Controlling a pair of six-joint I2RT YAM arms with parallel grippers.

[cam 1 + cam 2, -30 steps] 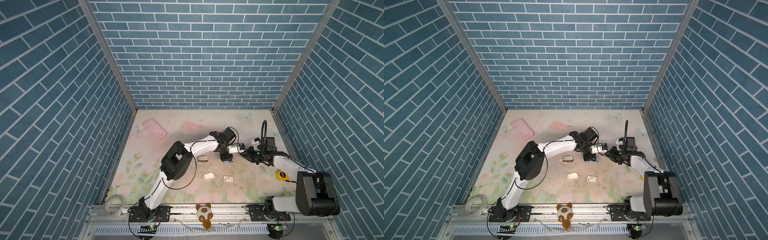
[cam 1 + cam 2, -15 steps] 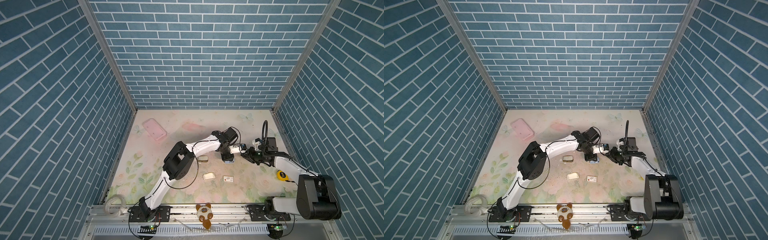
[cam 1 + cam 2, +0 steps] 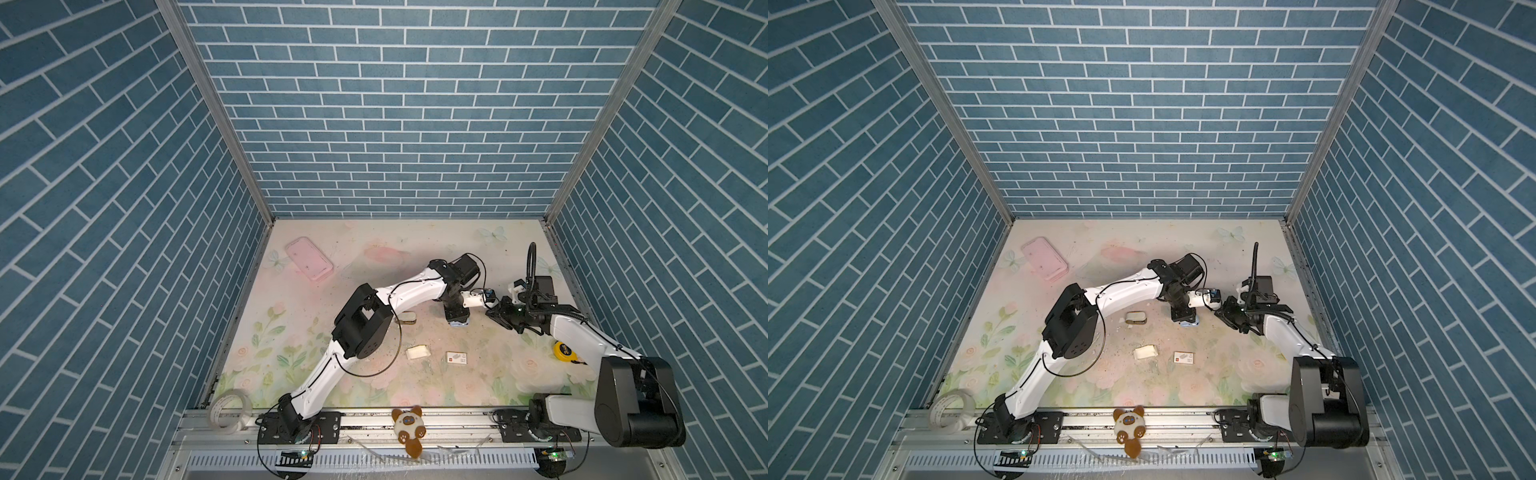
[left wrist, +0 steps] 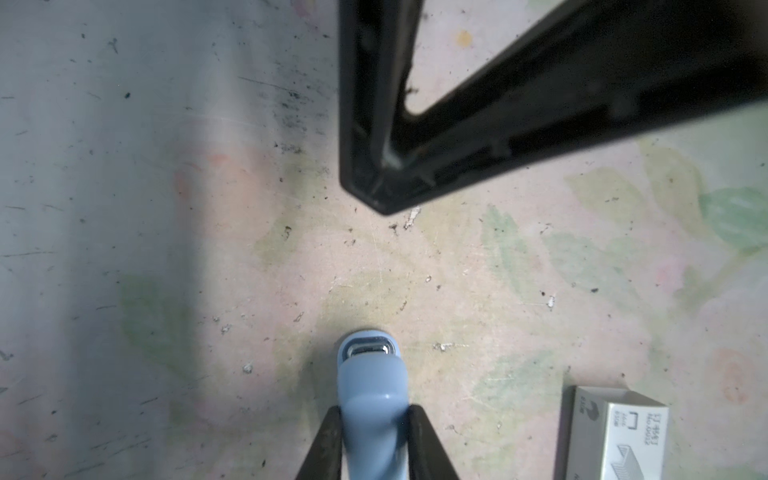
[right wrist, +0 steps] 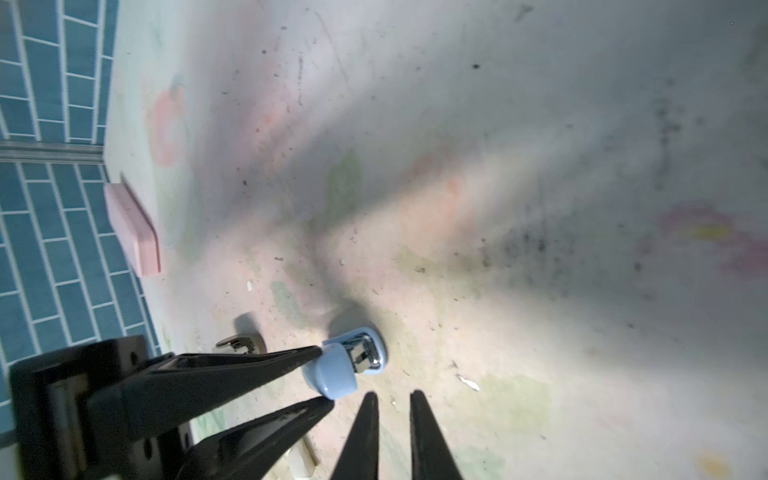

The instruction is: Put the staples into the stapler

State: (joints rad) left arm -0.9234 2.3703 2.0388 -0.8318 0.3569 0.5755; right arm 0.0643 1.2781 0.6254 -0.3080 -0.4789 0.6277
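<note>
The left gripper (image 4: 374,409) is clenched on the pale blue stapler (image 4: 370,382), one black finger on each side of its body. The stapler's chrome nose juts out past the fingers, over the flowered mat (image 3: 374,249). The right gripper (image 5: 393,397) hangs just beside it, jaws drawn almost together. A pale glint between the tips may be one of the staples (image 4: 391,158), though it's too small to be sure. Nearer the front rail, the white card tray (image 3: 417,352) and its sleeve (image 3: 457,358) lie side by side, apart from both arms.
</note>
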